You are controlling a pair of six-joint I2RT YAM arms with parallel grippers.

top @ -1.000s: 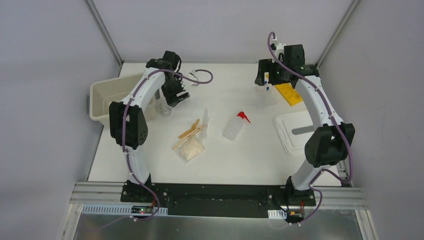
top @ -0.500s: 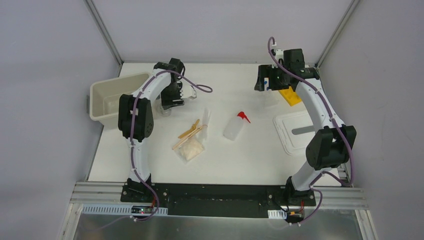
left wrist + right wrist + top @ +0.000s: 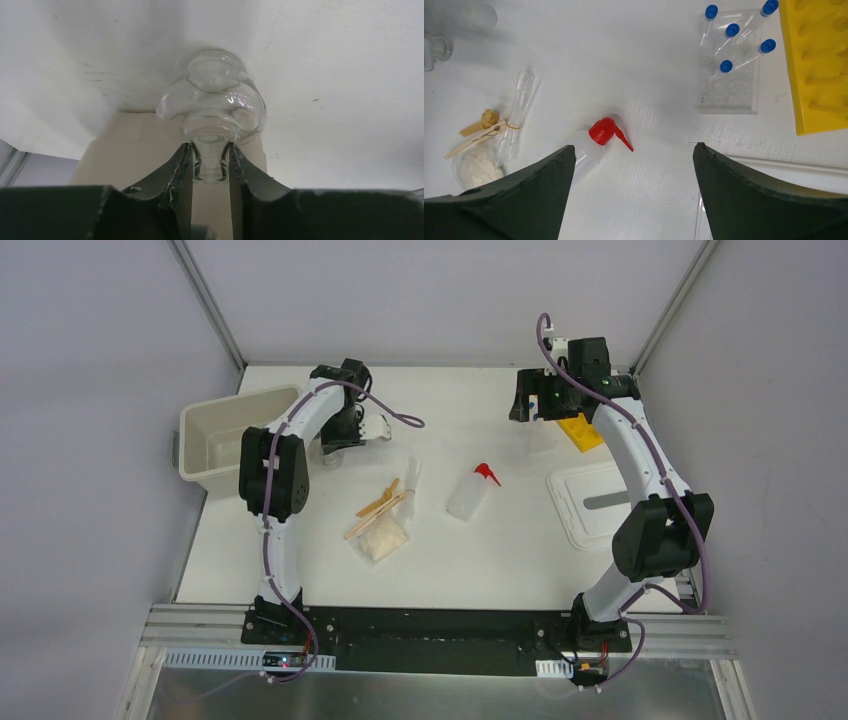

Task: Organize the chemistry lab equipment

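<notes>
My left gripper [image 3: 211,150] is shut on the narrow neck of the clear round-bodied beaker [image 3: 212,107], at the back left of the table beside the bin. From above, the left gripper [image 3: 345,438] covers most of the glass. My right gripper [image 3: 634,146] hangs open and empty over the table, and its view shows the squeeze bottle [image 3: 586,152] with red nozzle lying below. Blue-capped tubes [image 3: 729,31] lean in a clear holder beside the yellow rack [image 3: 819,65]. Wooden sticks [image 3: 476,140] and the beige packet [image 3: 474,167] lie at the left.
The cream bin [image 3: 215,440] stands at the table's left edge, close to the left arm. Its white lid [image 3: 595,502] lies at the right, under the right arm. A pair of long clear tubes [image 3: 519,110] lies next to the sticks.
The left gripper swung in over the beaker and its jaws closed on the neck. The right arm drew back slightly and stayed open.
</notes>
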